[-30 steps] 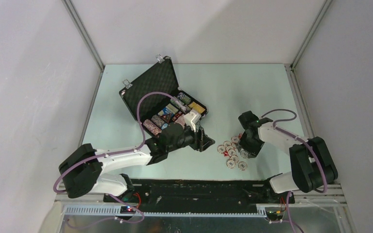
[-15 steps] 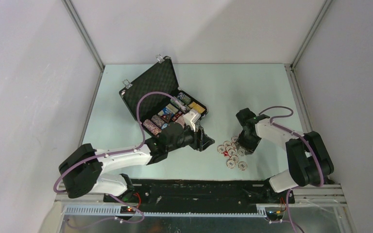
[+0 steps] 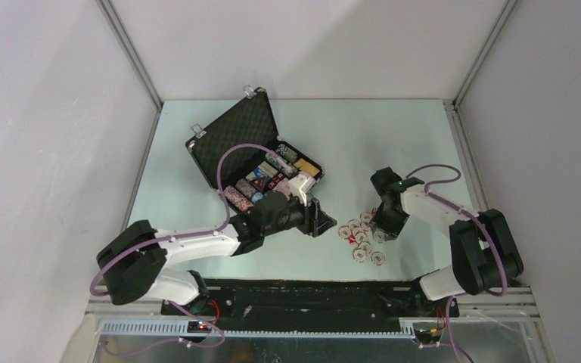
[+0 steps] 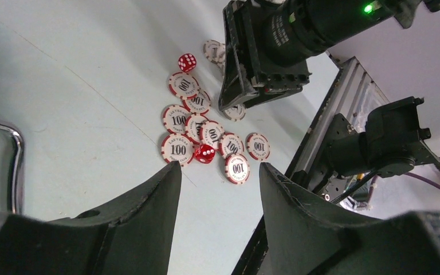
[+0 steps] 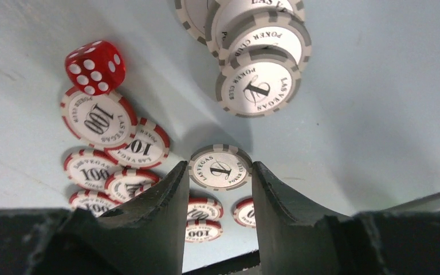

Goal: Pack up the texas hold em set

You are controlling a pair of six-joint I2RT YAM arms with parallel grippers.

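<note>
The black case (image 3: 236, 136) lies open at the back left, with chip stacks and card decks in its tray. Its silver handle (image 4: 12, 143) shows in the left wrist view. Red "100" chips (image 3: 359, 240) and two red dice (image 4: 187, 62) lie loose on the table right of it. My right gripper (image 5: 219, 172) stands over this pile, shut on a grey "1" chip (image 5: 220, 167) between its tips. More grey chips (image 5: 258, 86) lie beyond it. My left gripper (image 4: 217, 172) is open and empty, well above the table between the case and the pile.
The black rail at the table's near edge (image 4: 315, 143) runs close in front of the pile. The right gripper's body (image 4: 263, 51) hangs over the far side of the pile. White walls enclose the table.
My right gripper has shifted slightly left and back over the chip pile. My left gripper has edged a little to the right, toward the chips.
</note>
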